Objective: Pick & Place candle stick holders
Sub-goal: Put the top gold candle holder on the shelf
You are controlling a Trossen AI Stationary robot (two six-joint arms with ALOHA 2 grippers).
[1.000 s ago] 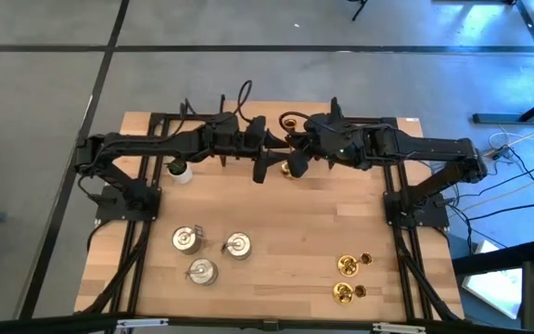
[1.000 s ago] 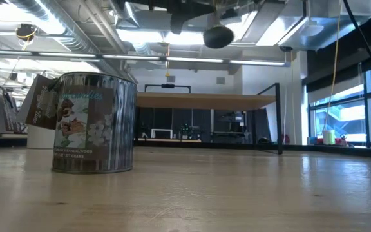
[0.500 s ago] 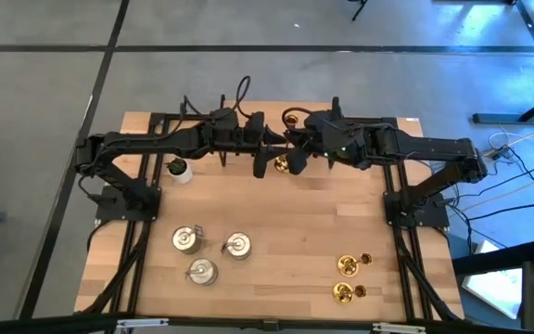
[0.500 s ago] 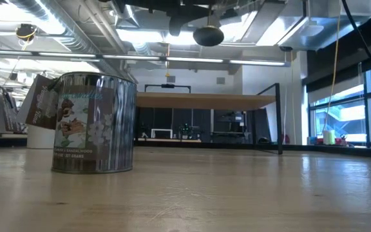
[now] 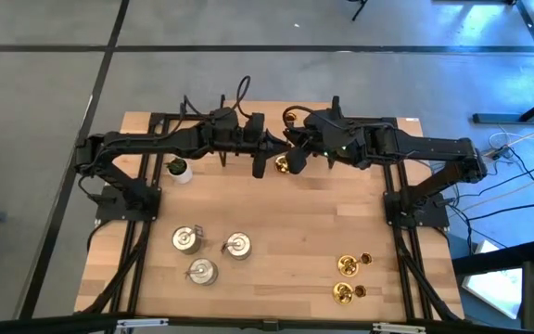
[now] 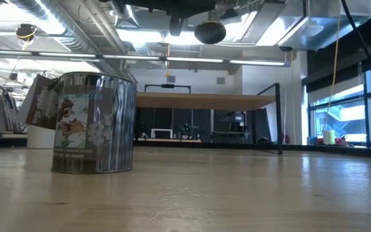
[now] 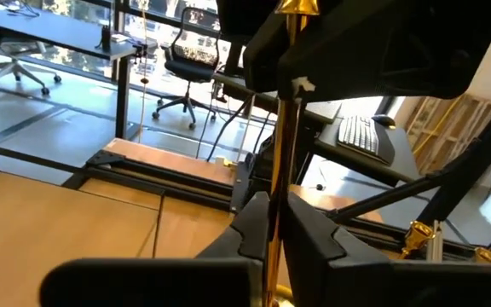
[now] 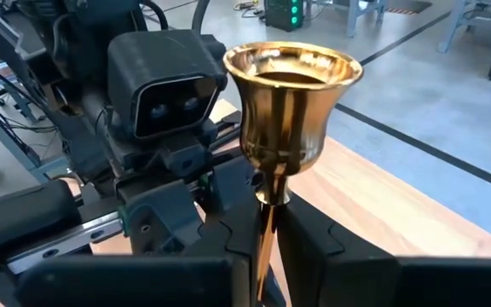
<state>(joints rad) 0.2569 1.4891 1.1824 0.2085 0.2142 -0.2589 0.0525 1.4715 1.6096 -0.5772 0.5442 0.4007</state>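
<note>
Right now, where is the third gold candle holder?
High view: the gold candle holder is held above the table's far middle, gripped by both the left gripper and right gripper.

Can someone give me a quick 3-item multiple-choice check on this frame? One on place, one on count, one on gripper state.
1. Where are the three silvery-glass holders?
A. near-left part of the table
B. near-right part
C. far edge, by the plant

2. How many gold holders lie on the table at the near right?
A. none
B. two
C. four

3. What is the left gripper doing?
A. open, over the silvery holders
B. shut on the stem of the gold candle stick holder
C. open, parked at the table's edge

Answers:
1. A: the high view shows them clustered near-left.
2. B: two lie there; the third is held up at the far middle.
3. B: the left wrist view shows its fingers closed on the slim stem, which the right gripper also clamps below the cup.
</note>
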